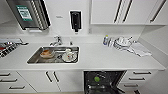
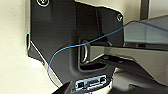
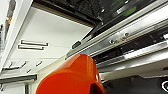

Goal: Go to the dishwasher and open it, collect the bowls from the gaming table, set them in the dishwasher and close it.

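One green bowl (image 1: pixel 97 79) | inside open dishwasher (image 1: pixel 103 82) | under counter (image 1: pixel 100 57)

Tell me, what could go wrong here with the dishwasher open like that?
The dishwasher stands open under the counter, with a green bowl inside. Its door hangs low and close to the robot, so an arm or the base might bump it. Plates are stacked near the counter's back; a knock could rattle them.

You see the open dishwasher's steel door edge (image 3: pixel 130 32) crossing your frame's right; white cabinet drawers with bar handles (image 3: pixel 33 45) sit left; a glossy orange rounded part (image 3: pixel 72 75) fills bottom centre.
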Controlling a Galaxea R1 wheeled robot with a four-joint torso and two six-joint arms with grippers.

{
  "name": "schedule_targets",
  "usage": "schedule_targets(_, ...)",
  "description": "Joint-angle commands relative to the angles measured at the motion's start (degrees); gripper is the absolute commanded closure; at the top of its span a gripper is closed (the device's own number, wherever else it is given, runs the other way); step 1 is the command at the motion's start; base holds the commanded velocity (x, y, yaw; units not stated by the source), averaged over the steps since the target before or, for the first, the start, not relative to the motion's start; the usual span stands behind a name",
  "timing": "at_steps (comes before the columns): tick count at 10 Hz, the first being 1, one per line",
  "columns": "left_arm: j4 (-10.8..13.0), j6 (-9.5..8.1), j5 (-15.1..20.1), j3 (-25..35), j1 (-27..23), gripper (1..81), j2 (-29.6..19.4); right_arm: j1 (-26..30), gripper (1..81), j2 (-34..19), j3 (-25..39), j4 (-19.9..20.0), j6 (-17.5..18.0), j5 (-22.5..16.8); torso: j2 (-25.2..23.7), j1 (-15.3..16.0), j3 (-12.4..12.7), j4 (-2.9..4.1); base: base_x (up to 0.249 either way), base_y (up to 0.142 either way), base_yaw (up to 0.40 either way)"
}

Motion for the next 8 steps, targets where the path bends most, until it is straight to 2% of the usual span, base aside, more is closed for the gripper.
schedule_targets(1,1.3,0.42,1.7,-12.2,5.3,1.0,10.2,8.7,81.1,1.2,-4.7,6.3,0.0,-3.6,0.0,0.0,0.0,0.00,0.000,0.000,0.000)
schedule_targets(4,1.4,0.42,2.2,-13.9,7.7,1.0,13.7,12.4,81.1,6.7,-12.5,9.7,0.0,-3.8,0.0,0.0,0.0,0.00,0.000,0.000,0.000)
schedule_targets(5,1.4,0.42,3.6,-13.9,8.1,1.0,14.5,14.0,81.1,8.5,-15.1,11.2,0.0,-4.6,0.0,0.0,0.0,0.00,0.000,0.000,0.000)
schedule_targets(7,1.4,0.42,10.1,-15.7,8.1,1.0,17.8,17.2,81.1,12.1,-21.8,13.7,0.0,-7.6,0.0,0.0,0.0,0.00,0.000,0.000,0.000)
schedule_targets(8,1.4,0.42,12.0,-17.8,8.1,1.0,19.7,18.4,81.1,13.6,-24.6,14.3,0.0,-9.3,0.0,0.0,0.0,0.00,0.000,0.000,0.000)
